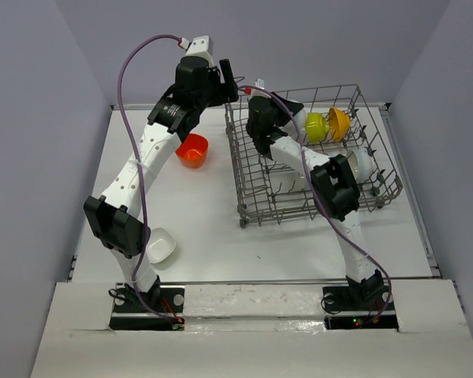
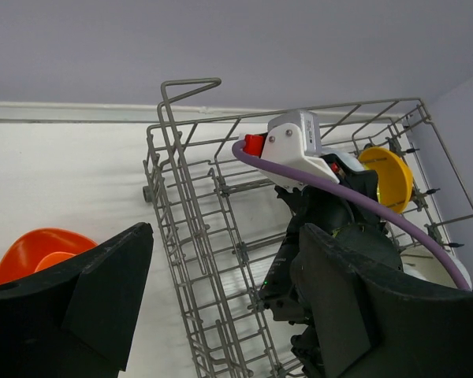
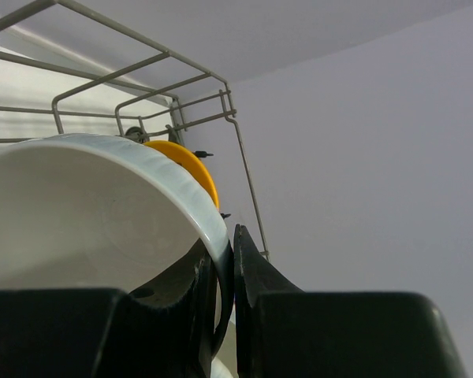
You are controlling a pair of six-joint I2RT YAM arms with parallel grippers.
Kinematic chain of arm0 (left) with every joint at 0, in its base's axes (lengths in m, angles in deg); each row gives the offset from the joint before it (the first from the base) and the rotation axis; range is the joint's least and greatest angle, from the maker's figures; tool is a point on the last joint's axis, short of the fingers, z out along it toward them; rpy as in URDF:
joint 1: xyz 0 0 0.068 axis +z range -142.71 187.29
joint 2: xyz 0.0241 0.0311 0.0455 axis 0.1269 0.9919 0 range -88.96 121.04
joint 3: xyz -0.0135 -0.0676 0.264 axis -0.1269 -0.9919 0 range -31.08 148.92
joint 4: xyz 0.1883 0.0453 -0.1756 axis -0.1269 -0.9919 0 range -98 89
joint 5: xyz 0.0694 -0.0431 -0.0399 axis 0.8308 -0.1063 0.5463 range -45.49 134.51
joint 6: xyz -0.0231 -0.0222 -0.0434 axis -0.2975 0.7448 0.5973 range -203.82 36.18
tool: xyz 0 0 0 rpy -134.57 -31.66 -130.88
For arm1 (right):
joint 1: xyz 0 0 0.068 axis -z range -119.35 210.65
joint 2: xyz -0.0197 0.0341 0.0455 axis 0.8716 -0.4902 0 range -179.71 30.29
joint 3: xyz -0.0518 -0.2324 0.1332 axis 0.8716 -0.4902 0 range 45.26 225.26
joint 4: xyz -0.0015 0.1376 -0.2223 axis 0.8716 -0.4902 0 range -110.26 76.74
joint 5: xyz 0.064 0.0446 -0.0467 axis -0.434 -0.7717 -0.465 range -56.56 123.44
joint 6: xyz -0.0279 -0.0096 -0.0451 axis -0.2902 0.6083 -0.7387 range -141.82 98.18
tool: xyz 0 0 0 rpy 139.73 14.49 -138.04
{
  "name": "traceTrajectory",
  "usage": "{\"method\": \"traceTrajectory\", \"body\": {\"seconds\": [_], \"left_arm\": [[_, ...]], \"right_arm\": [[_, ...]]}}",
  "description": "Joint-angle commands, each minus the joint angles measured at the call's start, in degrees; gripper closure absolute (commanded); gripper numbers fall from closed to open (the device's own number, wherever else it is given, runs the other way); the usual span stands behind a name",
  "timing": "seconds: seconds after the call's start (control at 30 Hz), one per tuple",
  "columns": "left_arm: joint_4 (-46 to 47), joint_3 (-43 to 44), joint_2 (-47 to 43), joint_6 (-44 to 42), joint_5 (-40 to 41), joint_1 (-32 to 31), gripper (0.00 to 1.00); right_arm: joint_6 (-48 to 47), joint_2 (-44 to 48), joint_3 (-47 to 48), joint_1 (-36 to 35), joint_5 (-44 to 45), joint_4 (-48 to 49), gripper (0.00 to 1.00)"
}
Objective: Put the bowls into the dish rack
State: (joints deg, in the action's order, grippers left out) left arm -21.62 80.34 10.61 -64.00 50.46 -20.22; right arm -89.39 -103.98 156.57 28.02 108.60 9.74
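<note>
The dish rack (image 1: 378, 189) stands at the right. In it a lime green bowl (image 1: 315, 127), an orange-yellow bowl (image 1: 340, 124) and a white bowl (image 1: 361, 163) stand on edge. My right gripper (image 3: 225, 246) is shut on the rim of a white bowl (image 3: 71, 213) inside the rack; in the top view its own wrist (image 1: 264, 122) partly hides it. My left gripper (image 1: 230, 79) hangs open and empty above the rack's back left corner (image 2: 169, 150). A red-orange bowl (image 1: 193, 150) and another white bowl (image 1: 162, 246) sit on the table.
The red-orange bowl also shows at the lower left of the left wrist view (image 2: 35, 248). The right arm's purple cable (image 2: 355, 201) and camera mount (image 2: 296, 146) lie close to the left gripper. Grey walls enclose the white table (image 1: 213, 228).
</note>
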Motion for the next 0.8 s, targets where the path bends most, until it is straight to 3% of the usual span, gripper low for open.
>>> {"method": "traceTrajectory", "body": {"seconds": [0.0, 0.77], "left_arm": [[1.11, 3.02, -2.01, -0.57, -1.03, 0.17, 0.16], [0.76, 3.72, -1.05, -0.57, -1.82, 0.09, 0.16]], "right_arm": [[-0.90, -0.63, 2.60, 1.42, 3.16, 0.11, 0.99], [-1.33, -3.89, 0.40, 1.42, 1.05, 0.02, 0.99]]}}
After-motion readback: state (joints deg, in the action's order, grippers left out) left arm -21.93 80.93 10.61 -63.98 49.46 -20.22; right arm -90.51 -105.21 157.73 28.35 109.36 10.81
